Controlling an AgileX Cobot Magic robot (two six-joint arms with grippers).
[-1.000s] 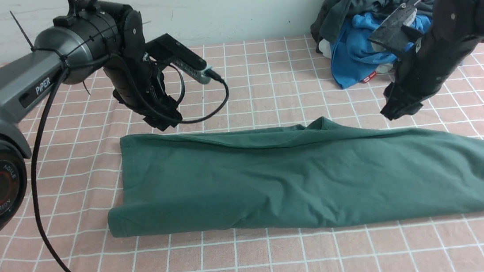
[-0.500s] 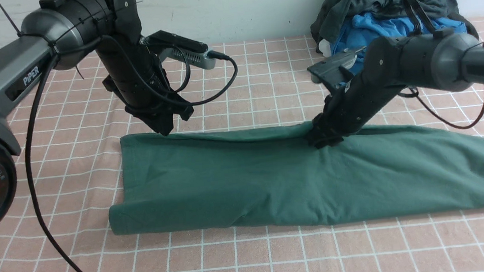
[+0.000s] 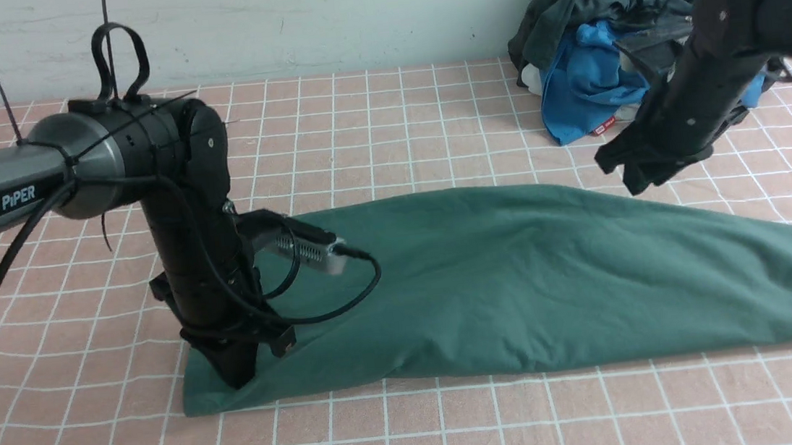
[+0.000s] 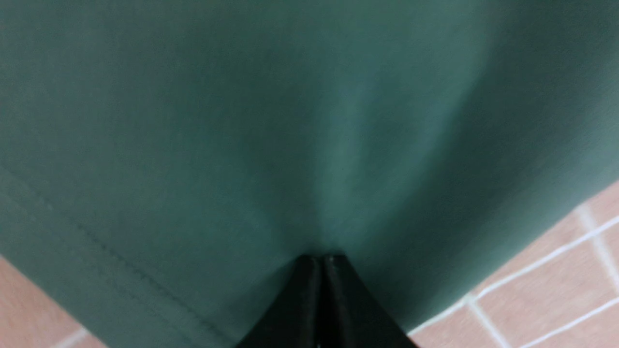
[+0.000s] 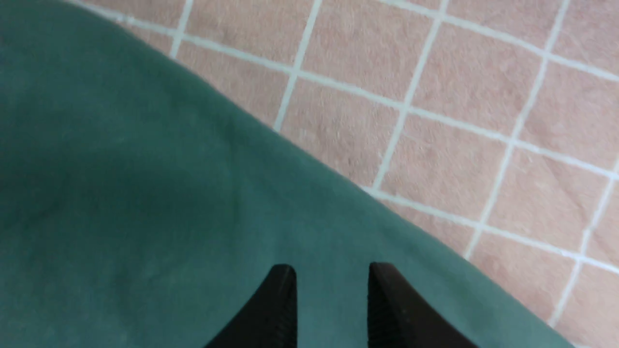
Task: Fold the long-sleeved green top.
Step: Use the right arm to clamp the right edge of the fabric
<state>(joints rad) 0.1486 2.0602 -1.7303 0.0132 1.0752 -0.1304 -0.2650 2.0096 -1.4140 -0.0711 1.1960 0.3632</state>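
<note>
Front view puts the left gripper (image 3: pixel 240 372) nearest, down at the near-left corner of the green top (image 3: pixel 517 276), which lies lengthwise across the checked table (image 3: pixel 460 434). Its jaws are pinched tight on a pucker of the fabric. To fold well, I judge it should lay that edge flush with the near hem before releasing. Farther back, the right gripper (image 3: pixel 635 174) hangs just above the top's far edge, jaws partly apart and empty.

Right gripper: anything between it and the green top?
Nothing visible. The right gripper hangs open over the far edge of the green top, bare fabric beneath. The pile of clothes lies farther back, out of the way. The left gripper is shut on its near left corner.
</note>
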